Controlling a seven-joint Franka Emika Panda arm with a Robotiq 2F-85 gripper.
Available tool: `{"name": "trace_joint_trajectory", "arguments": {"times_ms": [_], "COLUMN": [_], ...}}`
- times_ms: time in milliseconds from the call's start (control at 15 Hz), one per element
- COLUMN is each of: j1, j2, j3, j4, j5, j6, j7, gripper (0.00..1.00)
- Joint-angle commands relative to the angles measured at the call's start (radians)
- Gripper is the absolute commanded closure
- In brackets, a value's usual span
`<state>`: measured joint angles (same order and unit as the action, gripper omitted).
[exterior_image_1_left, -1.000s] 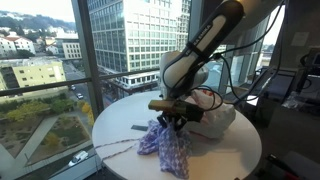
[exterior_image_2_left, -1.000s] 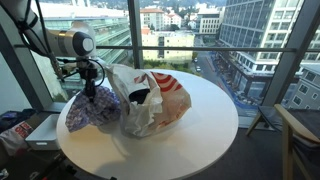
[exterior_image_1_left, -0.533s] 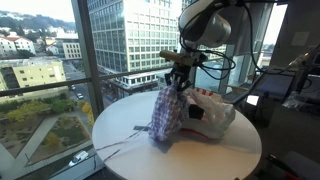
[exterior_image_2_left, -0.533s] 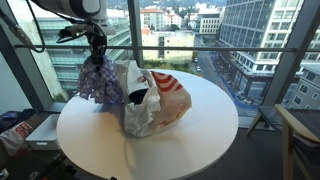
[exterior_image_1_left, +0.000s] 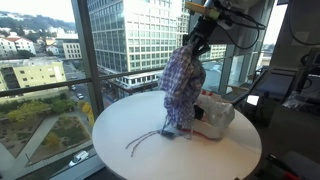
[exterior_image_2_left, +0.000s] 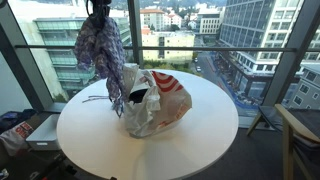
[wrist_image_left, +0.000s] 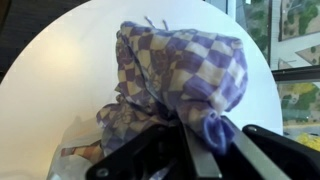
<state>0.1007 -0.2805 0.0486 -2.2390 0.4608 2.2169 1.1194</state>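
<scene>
Purple-and-white checked cloth (exterior_image_1_left: 182, 90), one piece, hangs much higher than a second ago over the one round white table (exterior_image_1_left: 120, 130), pinched in the gripper's (exterior_image_1_left: 199, 42) narrow jaws, beside one white-and-red plastic bag (exterior_image_2_left: 160, 100).

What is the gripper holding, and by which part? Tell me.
The gripper holds the purple-and-white checked cloth, pinched at its bunched top end; the rest hangs down beside the plastic bag.

Exterior views around table (exterior_image_1_left: 115, 125) — wrist close overhead
</scene>
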Motion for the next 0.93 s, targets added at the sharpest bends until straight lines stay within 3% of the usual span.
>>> {"name": "trace_joint_trajectory", "arguments": {"times_ms": [0, 867], "j1": [-0.044, -0.198], "j2": [-0.117, -0.225], "j3": [-0.018, -0.037], "j4": [-0.022, -0.001], "j5": [0.041, 0.014], "j6": [-0.029, 0.143], "j7": [0.0, 0.137], "gripper": [0.93, 0.93]}}
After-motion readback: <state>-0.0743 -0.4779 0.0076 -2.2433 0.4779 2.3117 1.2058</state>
